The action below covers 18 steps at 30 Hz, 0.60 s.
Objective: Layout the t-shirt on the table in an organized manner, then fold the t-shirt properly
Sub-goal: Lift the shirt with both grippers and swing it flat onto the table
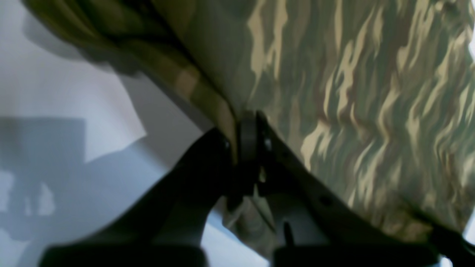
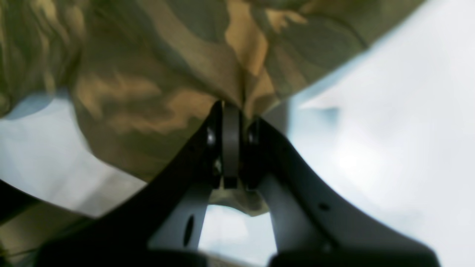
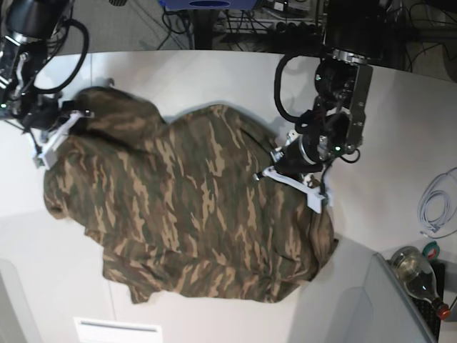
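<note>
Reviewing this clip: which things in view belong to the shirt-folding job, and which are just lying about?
Part of the job:
- camouflage cloth t-shirt, crumpled
- smooth white table
- left claw, shut on the shirt
- right claw, shut on the shirt

Lying about:
- coiled white cable at the table's edge
- clear glass bottle off the table corner

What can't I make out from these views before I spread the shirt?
- Which part of the t-shirt each gripper pinches: both wrist views are blurred, showing only camouflage cloth.
- Neck opening and label: not visible in the base view among the bunched folds.
- Left gripper and right gripper fingertips: hidden in the base view by arms and cloth.
</note>
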{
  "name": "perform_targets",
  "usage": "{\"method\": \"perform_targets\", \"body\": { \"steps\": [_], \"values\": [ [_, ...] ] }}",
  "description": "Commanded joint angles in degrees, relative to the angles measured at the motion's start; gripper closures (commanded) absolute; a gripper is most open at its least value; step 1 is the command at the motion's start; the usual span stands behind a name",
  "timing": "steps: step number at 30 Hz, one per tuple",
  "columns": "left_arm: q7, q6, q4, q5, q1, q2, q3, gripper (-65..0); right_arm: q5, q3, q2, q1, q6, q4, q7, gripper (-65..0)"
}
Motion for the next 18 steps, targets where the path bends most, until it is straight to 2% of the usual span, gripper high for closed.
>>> {"method": "perform_targets", "body": {
  "steps": [1,6,9,11,14,18],
  "values": [
    [0.52,0.62,3.55,-0.16,-0.25,-1.00,-0.16,0.0,1.21,0.29,0.44,0.31,0.38,4.68,-0.65,-1.4],
    [7.73,6.95,18.32,-0.16,1.42,-6.81,-0.24,0.0,3.67,0.46,0.27,-4.97,0.38,24.11,-8.56,-1.4],
    [8.43,7.92,22.89,-0.07,-0.43,-9.53,-0.33,0.0,5.51,2.13,0.71,-4.88,0.38,30.35,-9.70,-1.4],
    [8.43,7.92,20.69,0.01,-5.00,-10.06,0.46,0.0,4.99,2.22,1.94,-0.75,0.29,28.51,-9.79,-1.4],
    [8.52,7.92,13.49,0.01,-13.09,-9.88,2.83,0.0,2.79,-0.59,5.10,7.17,0.29,19.10,-9.26,-1.4],
    [6.94,7.04,-1.72,0.01,-27.68,-9.71,12.77,0.0,0.59,-5.60,9.50,19.21,0.29,3.36,-3.99,-1.4]
  ]
}}
